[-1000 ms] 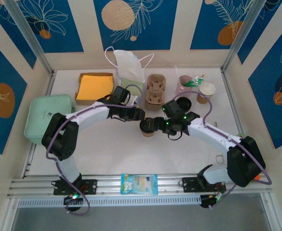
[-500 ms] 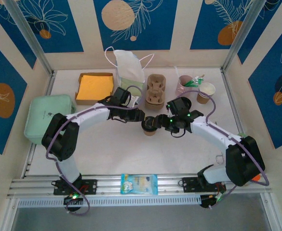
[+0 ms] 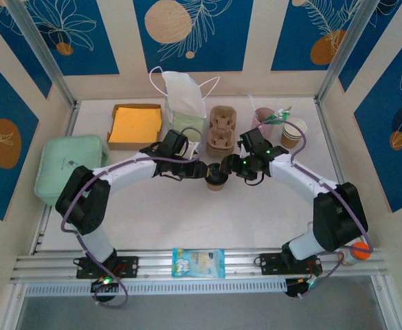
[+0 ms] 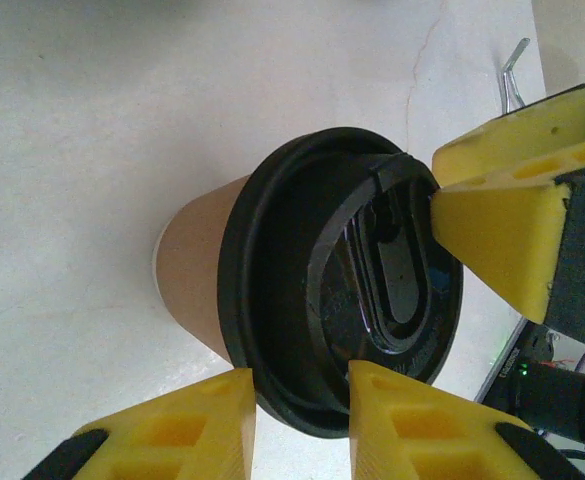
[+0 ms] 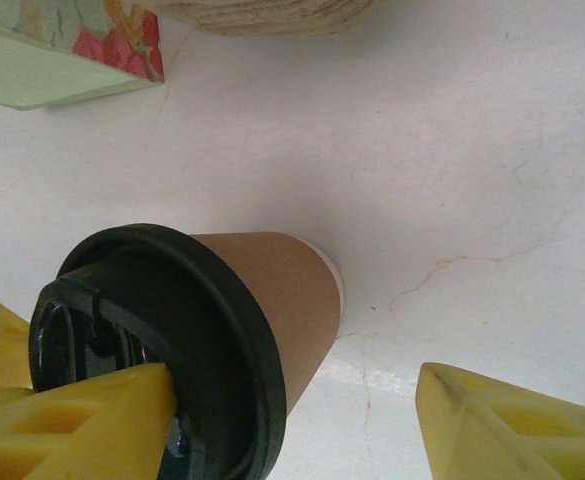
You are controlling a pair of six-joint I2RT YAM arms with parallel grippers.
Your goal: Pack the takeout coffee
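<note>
Left hand (image 3: 202,169) sits at the black lid (image 4: 342,290) of the coffee cup (image 3: 216,180), fingers nearly together; I cannot tell whether they pinch it. Right hand (image 5: 294,378) is spread wide, one finger against the lid. Cup stands on the counter (image 3: 152,213), not yet in the bag (image 3: 185,103).

One takeout coffee (image 3: 216,183) is standing mid-table. One paper bag (image 3: 185,103), one cardboard cup carrier (image 3: 222,128), one pink cup (image 3: 261,118) and one stack of lidless paper cups (image 3: 295,130) are lining the far edge. One orange-filled box (image 3: 135,125) and one mint container (image 3: 70,167) are sitting toward the left edge. One blue packet (image 3: 198,262) is lying at the near edge.
</note>
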